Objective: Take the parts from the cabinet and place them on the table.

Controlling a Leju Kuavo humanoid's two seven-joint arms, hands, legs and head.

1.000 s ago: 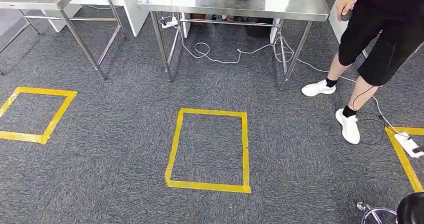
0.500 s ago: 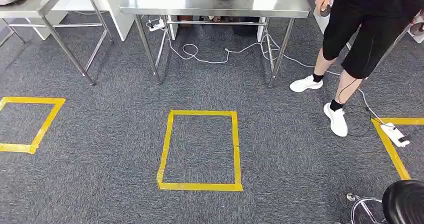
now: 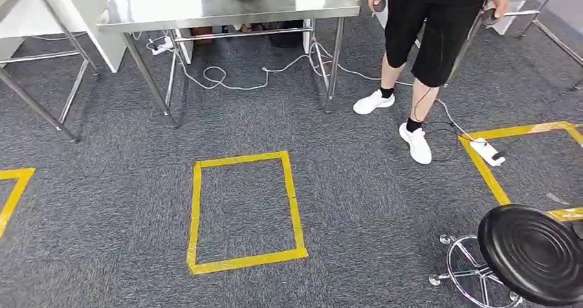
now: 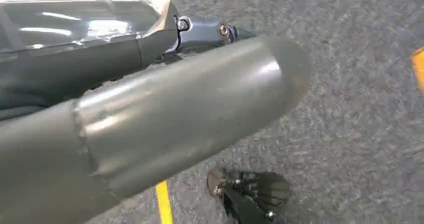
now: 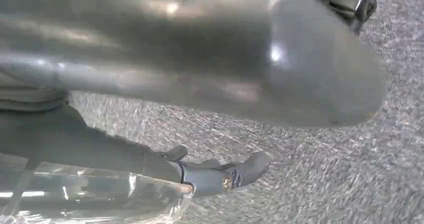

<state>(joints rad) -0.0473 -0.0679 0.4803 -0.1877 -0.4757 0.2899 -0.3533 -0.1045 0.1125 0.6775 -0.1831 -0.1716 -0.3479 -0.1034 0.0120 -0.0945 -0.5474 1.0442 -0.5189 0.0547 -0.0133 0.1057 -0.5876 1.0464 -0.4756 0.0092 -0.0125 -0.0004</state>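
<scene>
Against each hanging hand, clear shiny wrapping (image 4: 85, 19) is lying by the dark fingers; neither the left hand (image 4: 165, 99) nor the right hand (image 5: 200, 74) is gripping it. Ahead, a steel table (image 3: 227, 2) is standing on grey carpet, with a person (image 3: 433, 26) standing just beside it. A yellow tape square (image 3: 196, 212) is lying nearer, and a black stool (image 3: 533, 249) is sitting off to the right.

Steel tables: three. Yellow tape squares: one whole (image 3: 242, 212), two partial. One person (image 3: 426, 26), one black stool (image 3: 533, 253).
</scene>
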